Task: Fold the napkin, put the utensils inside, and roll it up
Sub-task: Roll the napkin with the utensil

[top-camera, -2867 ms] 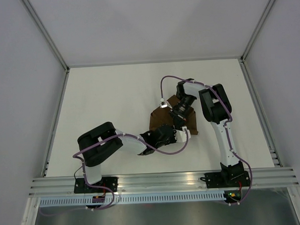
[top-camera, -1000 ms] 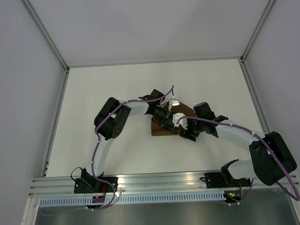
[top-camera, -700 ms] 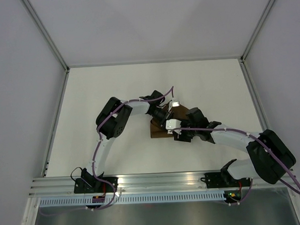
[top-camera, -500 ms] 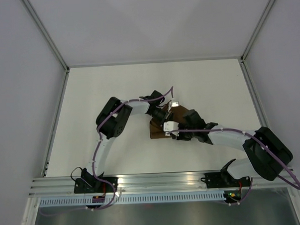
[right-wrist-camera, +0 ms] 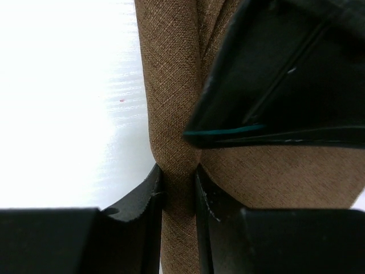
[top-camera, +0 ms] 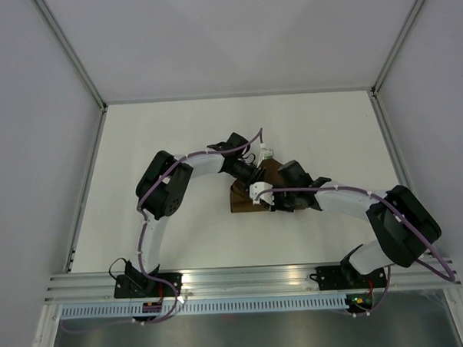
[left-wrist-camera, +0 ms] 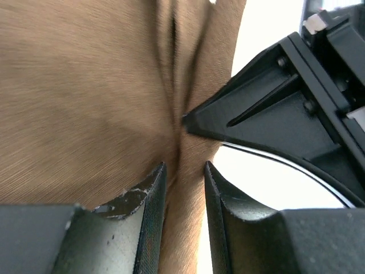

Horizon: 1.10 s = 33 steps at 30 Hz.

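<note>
The dark brown napkin [top-camera: 239,201] lies bunched in mid-table, mostly under both wrists. My left gripper [top-camera: 255,177] reaches it from the far left, my right gripper [top-camera: 265,196] from the right, and the two nearly touch. In the left wrist view the napkin [left-wrist-camera: 85,97] fills the left, and a rolled fold runs between the left gripper [left-wrist-camera: 184,165], whose jaws stand loosely open around it. The right gripper [right-wrist-camera: 178,168] is shut on the napkin's rolled edge [right-wrist-camera: 171,85]. A thin teal streak [right-wrist-camera: 228,131] shows under the other gripper's black finger [right-wrist-camera: 285,74]; otherwise the utensils are hidden.
The white table [top-camera: 161,146] is walled by pale panels at the back and both sides. An aluminium rail [top-camera: 251,276] runs along the near edge between the arm bases. The right arm's elbow [top-camera: 403,227] juts out to the right.
The right gripper slid left along the napkin and closed on its rolled edge. The left wrist shifted a little toward the back and its jaws eased apart.
</note>
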Each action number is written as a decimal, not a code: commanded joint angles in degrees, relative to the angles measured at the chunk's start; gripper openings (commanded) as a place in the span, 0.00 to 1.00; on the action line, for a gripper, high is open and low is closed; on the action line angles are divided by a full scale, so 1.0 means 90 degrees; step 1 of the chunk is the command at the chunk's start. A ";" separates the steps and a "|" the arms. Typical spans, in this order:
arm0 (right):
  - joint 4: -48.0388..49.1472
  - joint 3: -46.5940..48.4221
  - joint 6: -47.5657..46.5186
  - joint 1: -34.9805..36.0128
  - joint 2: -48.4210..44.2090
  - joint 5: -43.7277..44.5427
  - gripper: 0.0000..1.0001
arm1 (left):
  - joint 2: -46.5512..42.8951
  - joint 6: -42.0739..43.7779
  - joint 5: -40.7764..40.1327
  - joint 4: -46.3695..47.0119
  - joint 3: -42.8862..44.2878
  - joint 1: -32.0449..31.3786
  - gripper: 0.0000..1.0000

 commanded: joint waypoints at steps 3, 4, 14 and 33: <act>-0.2092 0.0910 -0.0413 -0.0434 0.0916 -0.1220 0.14 | -0.1272 -0.0384 -0.1418 0.0938 -0.0549 0.0314 0.39; -0.2326 0.1066 -0.0588 -0.0512 0.1052 -0.1339 0.14 | -0.1457 -0.0550 -0.1584 0.1346 -0.0687 0.0353 0.39; -0.5325 0.3429 -0.1809 -0.1274 0.3395 -0.2512 0.13 | -0.3440 -0.1362 -0.4777 0.3270 -0.2396 0.0578 0.40; -0.6908 0.5901 -0.1830 -0.1694 0.5829 -0.2708 0.14 | -0.4331 0.1058 -0.7230 0.5832 -0.4917 -0.2312 0.46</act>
